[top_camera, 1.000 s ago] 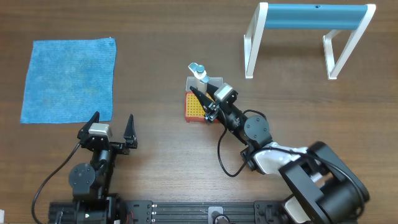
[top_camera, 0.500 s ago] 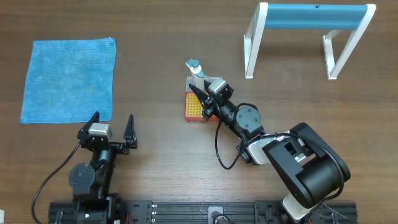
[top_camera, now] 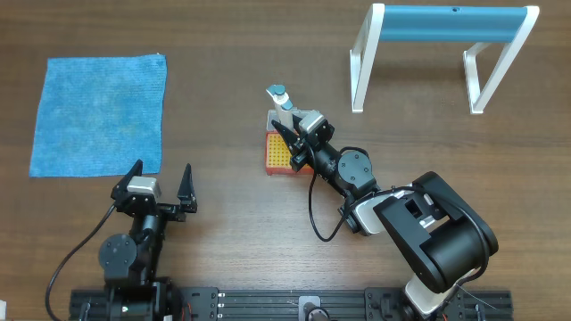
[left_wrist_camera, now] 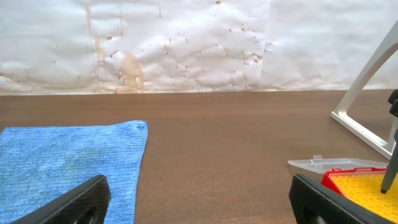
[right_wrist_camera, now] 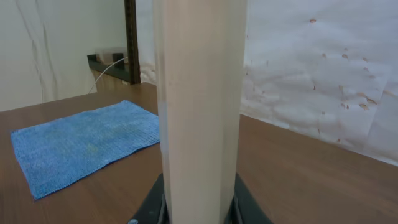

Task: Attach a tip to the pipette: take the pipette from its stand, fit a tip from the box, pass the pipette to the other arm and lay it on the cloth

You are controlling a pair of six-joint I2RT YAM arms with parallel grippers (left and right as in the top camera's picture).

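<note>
we see the right gripper closed around a white pipette with a pale blue cap, held upright with its lower end down at a red box of yellow tips. the left gripper rests with fingers spread wide, holding nothing, near the lower right corner of a flat blue cloth. a white stand with a blue bar is well apart at the far right.
</note>
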